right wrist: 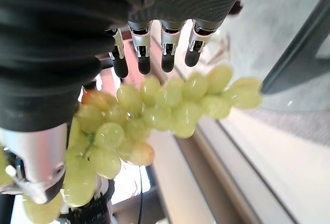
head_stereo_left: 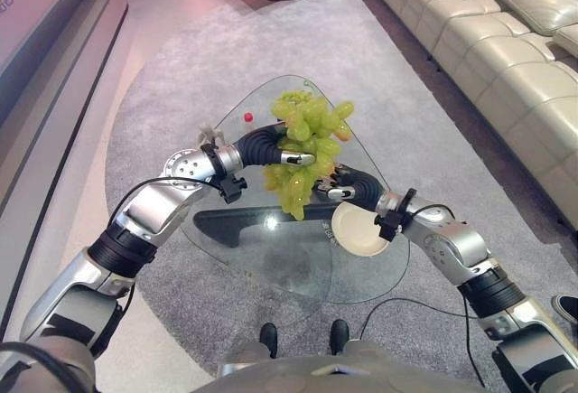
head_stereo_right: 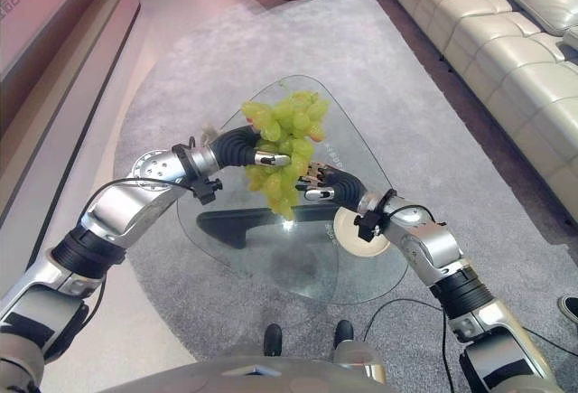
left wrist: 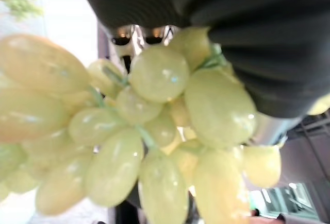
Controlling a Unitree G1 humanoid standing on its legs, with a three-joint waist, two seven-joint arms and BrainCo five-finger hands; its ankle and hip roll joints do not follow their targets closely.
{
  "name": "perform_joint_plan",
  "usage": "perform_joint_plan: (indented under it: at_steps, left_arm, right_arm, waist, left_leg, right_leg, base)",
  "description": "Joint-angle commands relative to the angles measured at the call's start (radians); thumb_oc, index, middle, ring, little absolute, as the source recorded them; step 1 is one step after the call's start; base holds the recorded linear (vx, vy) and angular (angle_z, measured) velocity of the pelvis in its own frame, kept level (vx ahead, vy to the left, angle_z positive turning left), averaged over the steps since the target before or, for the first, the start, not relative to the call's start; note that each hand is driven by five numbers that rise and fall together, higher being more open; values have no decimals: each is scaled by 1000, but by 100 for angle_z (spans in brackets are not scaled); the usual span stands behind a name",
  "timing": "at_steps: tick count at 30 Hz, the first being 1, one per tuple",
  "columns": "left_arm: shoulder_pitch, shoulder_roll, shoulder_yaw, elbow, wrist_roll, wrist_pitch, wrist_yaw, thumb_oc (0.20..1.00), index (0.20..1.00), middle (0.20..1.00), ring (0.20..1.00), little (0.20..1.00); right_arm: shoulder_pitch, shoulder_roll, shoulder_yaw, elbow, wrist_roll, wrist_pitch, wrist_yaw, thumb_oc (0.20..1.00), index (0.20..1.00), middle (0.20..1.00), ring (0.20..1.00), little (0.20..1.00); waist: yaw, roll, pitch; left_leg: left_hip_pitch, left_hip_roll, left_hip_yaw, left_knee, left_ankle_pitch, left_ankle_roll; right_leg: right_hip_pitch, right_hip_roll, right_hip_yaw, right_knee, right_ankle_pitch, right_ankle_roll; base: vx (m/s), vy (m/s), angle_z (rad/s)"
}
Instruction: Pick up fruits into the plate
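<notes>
A grey, short-piled round rug covers the floor, with a cream leather sofa of padded, seamed cushions along its far right edge. On the rug stands a glass table, a clear rounded-triangle top over a dark base that shows through it. A small round cream plate lies on the glass near the right corner, partly covered by the right wrist. A tiny red object sits near the table's far edge, too small to make out further.

The bunch of green grapes hangs in the air above the table, well clear of the glass and to the left of the plate. Its berries are oval, smooth and glossy, pale yellow-green, on thin green stems, tapering to a loose tail below. The left hand has its fingers curled round the bunch's middle, mostly buried among berries. The right hand is just beside the lower grapes, its fingers straight and side by side in the right wrist view; whether they touch the fruit I cannot tell
</notes>
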Motion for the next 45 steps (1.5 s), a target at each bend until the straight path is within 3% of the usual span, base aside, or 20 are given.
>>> perform_joint_plan:
  at_steps: [1, 6, 18, 19, 20, 44, 45]
  left_arm:
    - [-97, -21, -20, -9, -79, -72, 1, 200, 200, 200, 200, 200]
    - [-96, -39, -37, -14, -102, -67, -6, 200, 200, 200, 200, 200]
    - [-59, -67, -38, -40, -131, -63, -15, 200, 200, 200, 200, 200]
    - [-56, -68, -37, -40, -130, -62, -16, 200, 200, 200, 200, 200]
    - [-56, -68, -37, -36, -130, -64, -18, 200, 200, 200, 200, 200]
    - [-16, -72, -7, -49, -133, -49, -7, 200, 200, 200, 200, 200]
    - [-13, -76, -2, -44, -136, -41, -3, 451, 451, 451, 451, 451]
  right_arm:
    - [-16, 27, 40, -54, 82, -8, 67, 1000, 1000, 1000, 1000, 1000]
    - [-15, 52, 69, -77, 146, 36, 98, 1000, 1000, 1000, 1000, 1000]
    - [-9, 80, 99, -110, 176, 27, 113, 1000, 1000, 1000, 1000, 1000]
    - [-9, 82, 100, -111, 178, 26, 114, 743, 743, 743, 743, 743]
    - [-9, 81, 100, -110, 180, 21, 111, 200, 200, 200, 200, 200]
    - [16, 79, 86, -115, 174, 28, 86, 200, 200, 200, 200, 200]
    - [18, 81, 84, -113, 175, 21, 74, 200, 200, 200, 200, 200]
  waist:
    - [9, -34, -82]
    - [10, -35, -90]
    - [15, -38, -96]
    - [16, -38, -97]
    - [16, -38, -98]
    - [17, -35, -92]
    - [18, -35, -92]
  left_leg:
    - [20, -43, 68, 39, -126, 23]
    - [33, -42, 68, 32, -126, 24]
    - [40, -41, 68, 30, -128, 28]
    - [41, -40, 69, 29, -128, 28]
    - [42, -40, 69, 28, -128, 28]
    - [52, -40, 67, 26, -131, 32]
    - [54, -40, 66, 26, -131, 32]
  right_leg:
    - [35, -26, -13, 30, -73, 58]
    - [48, -22, -11, 23, -75, 56]
    - [54, -16, -4, 19, -77, 53]
    - [55, -16, -4, 18, -77, 53]
    - [56, -15, -3, 17, -76, 52]
    - [65, -14, -1, 12, -78, 51]
    - [67, -15, -2, 12, -78, 50]
  base:
    - [34, -5, 0]
    - [35, -9, -1]
    - [3, -1, 0]
    - [0, 0, 0]
    - [0, 0, 0]
    - [0, 0, 0]
    - [0, 0, 0]
